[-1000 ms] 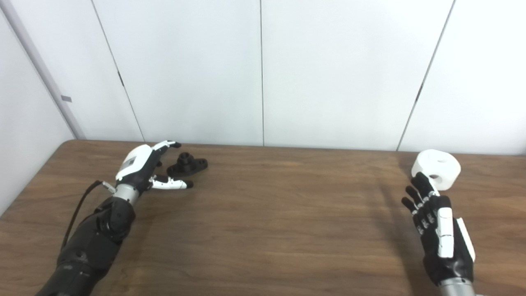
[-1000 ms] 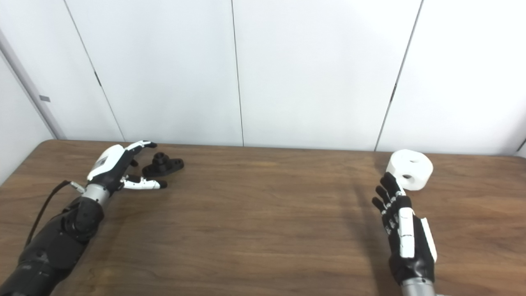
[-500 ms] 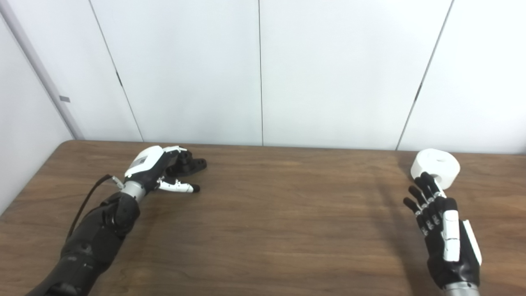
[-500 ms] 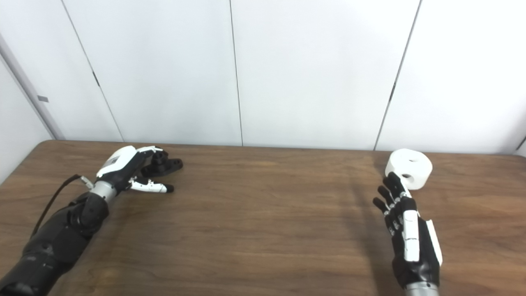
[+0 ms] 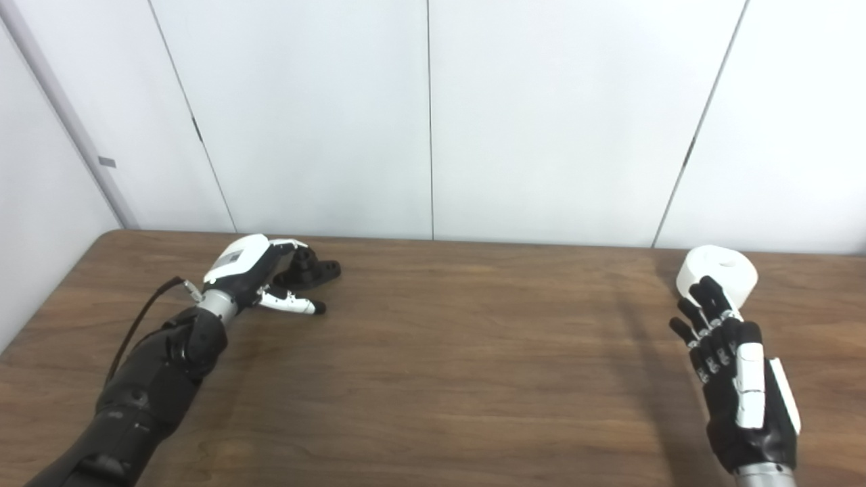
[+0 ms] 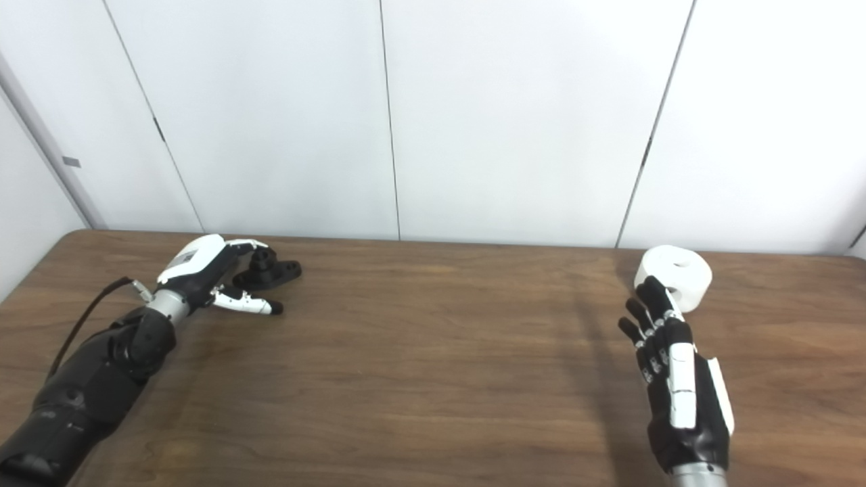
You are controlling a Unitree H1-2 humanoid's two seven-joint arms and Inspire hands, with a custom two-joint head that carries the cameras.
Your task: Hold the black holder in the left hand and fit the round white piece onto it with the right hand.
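The black holder [image 5: 314, 268] lies on the wooden table [image 5: 433, 365] at the far left. My left hand [image 5: 254, 274] is open right beside it, fingers reaching over its left end and thumb stretched out in front of it; whether they touch is unclear. The round white piece [image 5: 724, 274] stands at the far right near the back edge. My right hand [image 5: 734, 379] is open, fingers extended, fingertips in front of the white piece's near side; contact cannot be told. The holder also shows in the right eye view [image 6: 270, 270], as does the white piece [image 6: 676, 274].
White wall panels [image 5: 433, 115] stand right behind the table's back edge. A black cable [image 5: 139, 325] runs along my left forearm. The table's left edge lies close to my left arm.
My left hand moved right to the holder, its fingers now over the holder's left end. My right hand stayed about where it was, its fingertips still overlapping the white piece.
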